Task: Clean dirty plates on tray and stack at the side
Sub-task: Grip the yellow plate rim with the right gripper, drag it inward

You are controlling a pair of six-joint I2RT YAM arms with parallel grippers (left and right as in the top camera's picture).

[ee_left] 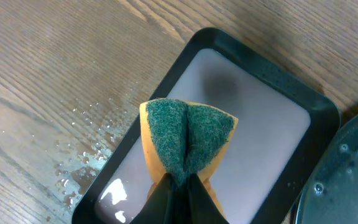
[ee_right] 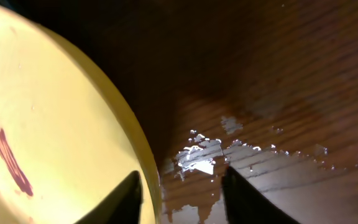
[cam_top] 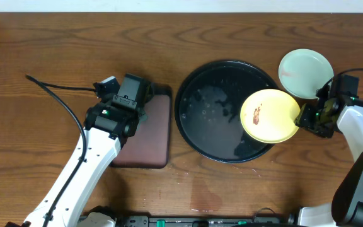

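A pale yellow plate (cam_top: 276, 123) with a reddish-brown smear lies over the right edge of the black round tray (cam_top: 210, 113). It fills the left of the right wrist view (ee_right: 61, 112). My right gripper (cam_top: 309, 118) is open, its fingers (ee_right: 179, 193) straddling the plate's right rim, one over the plate and one apart from it. A pale green plate (cam_top: 305, 74) lies on the table behind it. A third plate is not visible. My left gripper (cam_top: 130, 94) is shut on a yellow and green sponge (ee_left: 188, 134), held over the brown tray.
The dark brown rectangular tray (cam_top: 156, 142) lies left of the black tray and shows in the left wrist view (ee_left: 266, 118). The black tray's wet edge (ee_left: 353, 180) shows there too. Water drops lie on the wood (ee_left: 82, 158) and under the right gripper (ee_right: 197, 155).
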